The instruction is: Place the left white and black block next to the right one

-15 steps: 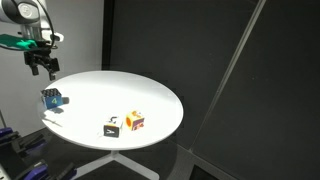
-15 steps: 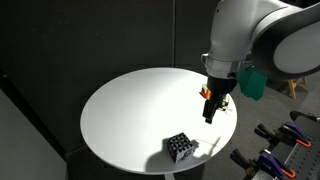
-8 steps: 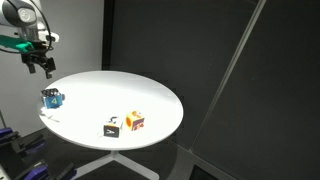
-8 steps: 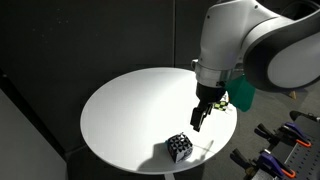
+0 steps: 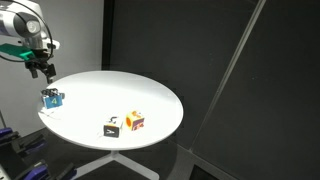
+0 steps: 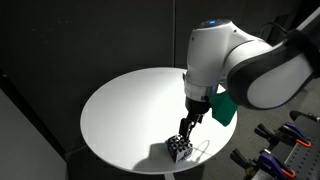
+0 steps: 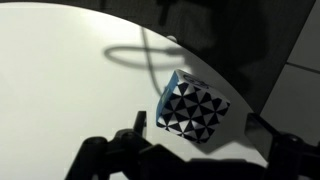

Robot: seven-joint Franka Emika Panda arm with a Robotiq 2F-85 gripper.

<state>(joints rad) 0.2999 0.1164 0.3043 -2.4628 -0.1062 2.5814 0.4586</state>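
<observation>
The left white and black block (image 5: 52, 98) (image 6: 180, 149) (image 7: 195, 108), checkered with a blue side, sits near the rim of the round white table (image 5: 120, 88) (image 6: 125, 105). My gripper (image 5: 41, 68) (image 6: 185, 127) (image 7: 198, 142) hangs open well above it, and in the wrist view the block lies slightly ahead of the gap between the fingers without touching them. The right one (image 5: 112, 128), with a white top and a black side, rests near the table's front edge. It is hidden in the wrist view and in an exterior view.
An orange, red and yellow cube (image 5: 135, 121) stands close beside the right block. The table edge (image 7: 235, 80) runs right behind the checkered block. Dark curtains surround the table. Clamps and tools (image 6: 280, 150) lie off the table.
The arm has swung over and lowered toward the checkered block, so the open gripper now hangs well above it. No block has moved.
</observation>
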